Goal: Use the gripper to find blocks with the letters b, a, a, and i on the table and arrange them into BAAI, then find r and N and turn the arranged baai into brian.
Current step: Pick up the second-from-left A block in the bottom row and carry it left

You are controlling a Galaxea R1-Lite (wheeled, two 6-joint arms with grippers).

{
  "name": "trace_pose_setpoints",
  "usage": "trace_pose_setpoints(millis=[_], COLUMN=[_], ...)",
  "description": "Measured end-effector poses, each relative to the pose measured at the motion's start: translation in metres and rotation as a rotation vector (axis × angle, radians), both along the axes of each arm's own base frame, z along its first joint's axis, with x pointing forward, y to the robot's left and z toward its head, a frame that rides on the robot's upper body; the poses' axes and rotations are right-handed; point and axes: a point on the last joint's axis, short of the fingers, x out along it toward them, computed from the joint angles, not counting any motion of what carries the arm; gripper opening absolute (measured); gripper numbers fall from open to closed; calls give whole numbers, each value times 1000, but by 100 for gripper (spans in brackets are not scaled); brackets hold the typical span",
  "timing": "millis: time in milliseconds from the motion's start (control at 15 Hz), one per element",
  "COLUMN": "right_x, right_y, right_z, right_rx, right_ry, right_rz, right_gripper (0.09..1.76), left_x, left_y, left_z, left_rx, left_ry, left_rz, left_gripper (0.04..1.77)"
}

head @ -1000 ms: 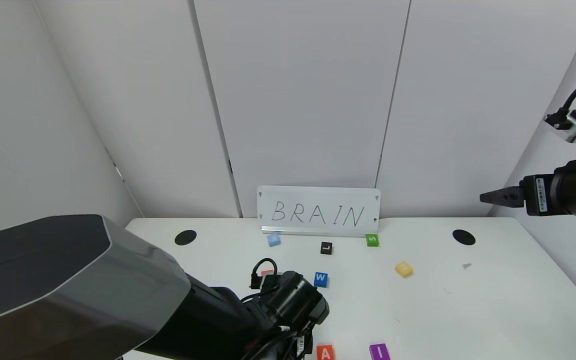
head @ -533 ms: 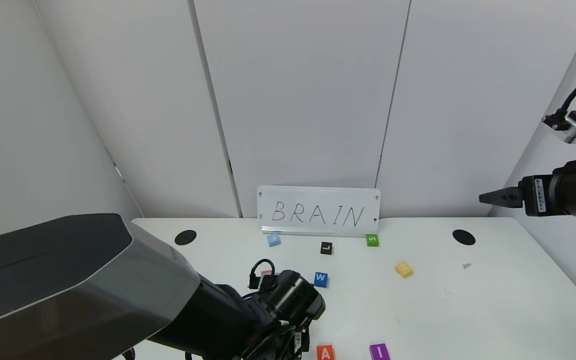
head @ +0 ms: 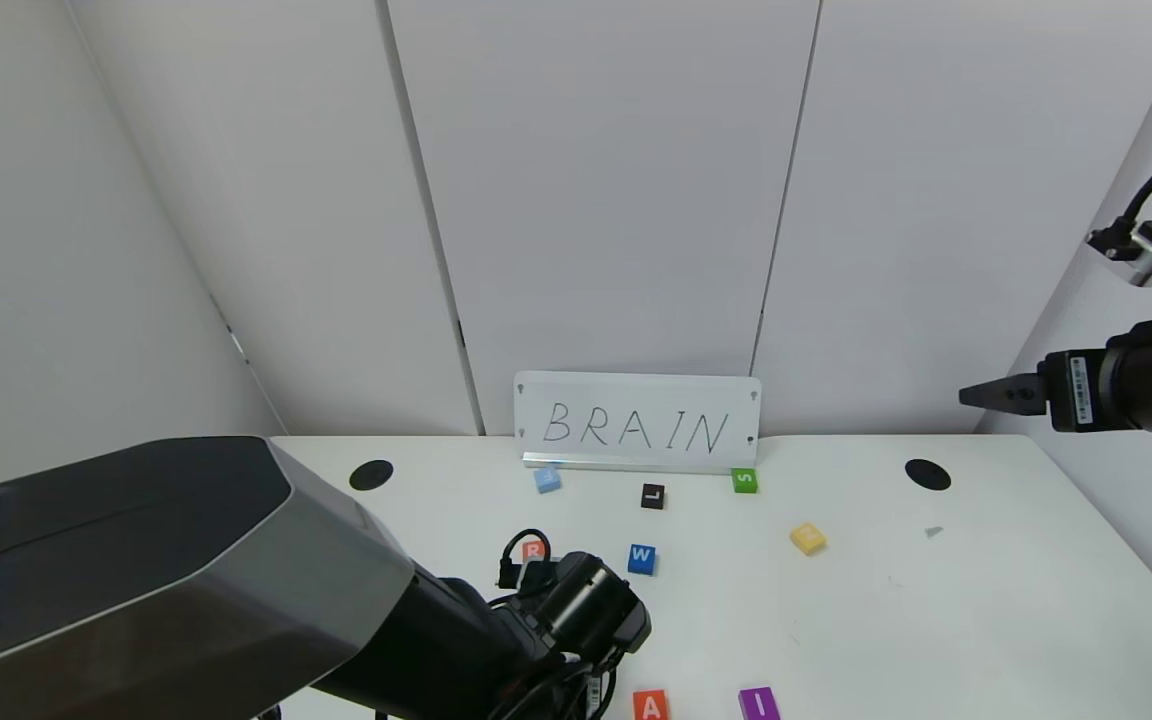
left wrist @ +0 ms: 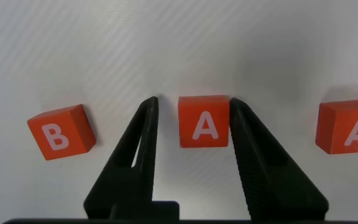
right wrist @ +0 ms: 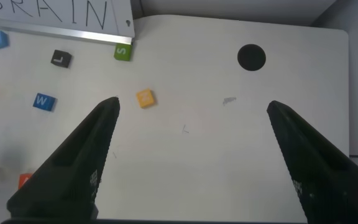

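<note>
Your left gripper (left wrist: 192, 118) is straddling a matte orange-red square A block (left wrist: 204, 121) on the smooth white table (head: 986, 600), its black tapered fingers (left wrist: 143, 124) open around it with a small gap. Since a second ago the arm has sunk slightly, uncovering more of the R block (head: 533, 549). Your right gripper (right wrist: 191, 130) is hanging wide open, empty.

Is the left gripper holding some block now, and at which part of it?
The left gripper straddles the middle A block at its two sides, one finger touching; a gap remains, so not yet held.

Left end effector (left wrist: 191, 118) points straight down at 6 o'clock, fingers parted; right end effector (right wrist: 191, 109) hangs raised at 3 o'clock, spread wide.
</note>
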Motion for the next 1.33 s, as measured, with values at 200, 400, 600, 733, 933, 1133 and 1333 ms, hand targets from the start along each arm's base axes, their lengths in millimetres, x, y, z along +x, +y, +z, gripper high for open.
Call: trace_pose_setpoints(millis=[200,400,600,733,933,1133,1333], right_x=[0,0,0,0,0,0,0], right_y=[0,0,0,0,0,0,-2], right_z=[0,0,0,1,0,0,1], right_rx=[0,0,0,0,0,-1,0], right_ry=[-1,-1,-2,-2,-2,-2,-3], right_rz=[0,-1,-2,-2,-2,-2,-7], right_gripper=[171,171,171,171,171,171,171], left_x=[0,0,1,2,10,28,58], left_y=[0,-1,-1,0,5,16,37], left_z=[-1,1,7,13,28,43,57], left_rx=[2,-1,-8,-20,-28,-25,-30], left_ry=[1,-1,-13,-26,-50,-72,-106], left_rz=[-1,-1,-5,-4,-2,20,42], left_gripper=[50,50,50,50,50,50,50])
